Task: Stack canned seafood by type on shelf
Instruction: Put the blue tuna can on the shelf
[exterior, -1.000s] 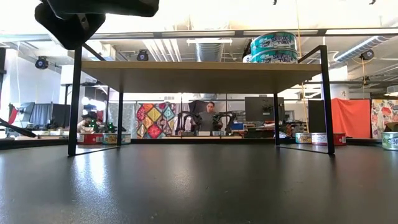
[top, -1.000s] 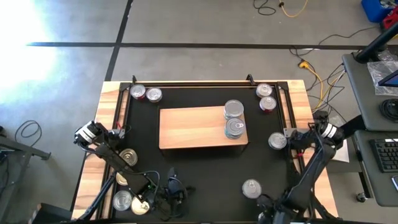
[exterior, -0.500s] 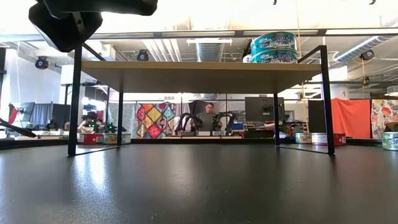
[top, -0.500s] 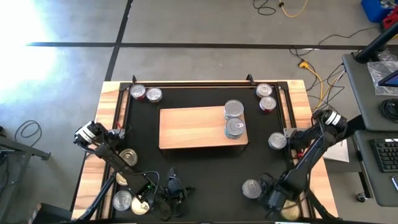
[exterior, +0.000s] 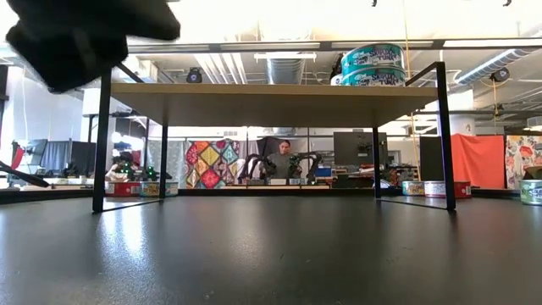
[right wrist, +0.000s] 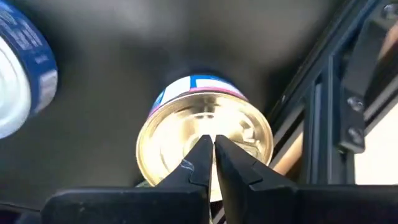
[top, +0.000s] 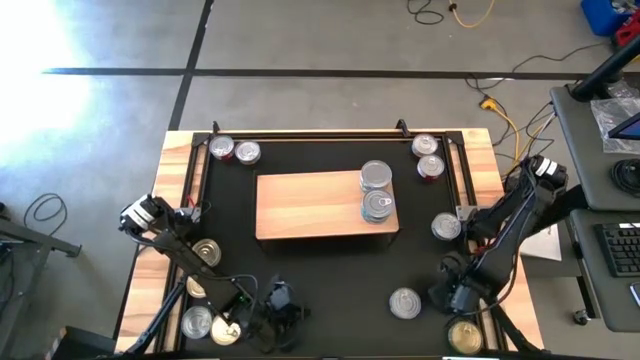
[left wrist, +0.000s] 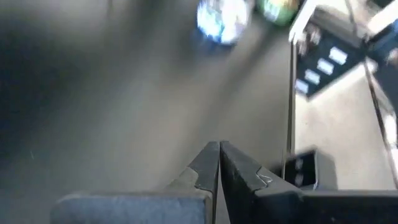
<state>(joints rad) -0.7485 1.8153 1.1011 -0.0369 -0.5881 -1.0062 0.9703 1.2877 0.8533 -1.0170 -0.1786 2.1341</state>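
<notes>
The shelf [top: 310, 205] is a pale wood board on black legs, standing mid-mat. Two silver-lidded tins [top: 377, 190] sit at its right end; the low view shows teal-labelled tins [exterior: 373, 66] there. My right gripper [top: 452, 297] is shut at the near right and points down. Its tips [right wrist: 210, 142] hover over a gold-lidded tin [right wrist: 205, 146] that stands on the mat; I cannot tell whether they touch it. A silver tin [top: 405, 303] stands to its left. My left gripper [top: 280, 300] is shut above the mat near the front edge, with nothing between its fingers [left wrist: 219, 149].
Loose tins stand around the mat: two at the far left [top: 235, 151], two at the far right [top: 427, 156], one at the right [top: 446, 226], several at the near left [top: 205, 300]. A black frame rail [right wrist: 323, 93] runs beside the gold tin.
My right gripper has swung from the near edge toward the table's right edge, turning as it went. This uncovers the gold-lidded tin at the near right. My left gripper has rolled in place. No tin has moved.
</notes>
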